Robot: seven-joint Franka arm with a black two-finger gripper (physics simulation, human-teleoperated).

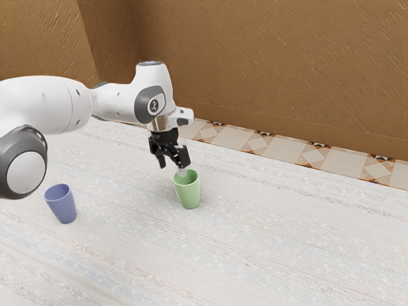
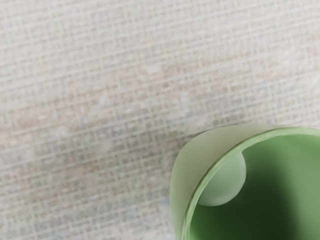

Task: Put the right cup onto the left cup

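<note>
Black two-finger gripper (image 1: 173,165) is just right of the exterior view's upper left, near frame centre, pointing down and tilted. Fingers (image 1: 184,156) stand wide, with a gap between them and nothing clamped. The finger nearer the exterior view's right is just above the rim of the green tapered cup (image 1: 188,193); can't tell if they touch. Small pale piece (image 1: 182,172) at that rim, too small to identify.

Green cup: near centre of the exterior view, a bit below mid-height, upright on the table, mouth up. In the wrist view it sits in the lower right, cut off by the frame edge. Rim, part of the outer wall and the inside are visible, plus a pale round patch (image 2: 223,181) inside.

Blue tapered cup (image 1: 62,205): lower left of the exterior view, upright, mouth up, well apart from the green one. Cups not stacked.

White arm (image 1: 48,104) comes in from the left edge, above the blue cup. Table (image 1: 268,248) is pale with a woven look and faint streaks. Behind it, a patterned tile strip (image 1: 290,150), then a brown textured wall (image 1: 274,57) across the top.
</note>
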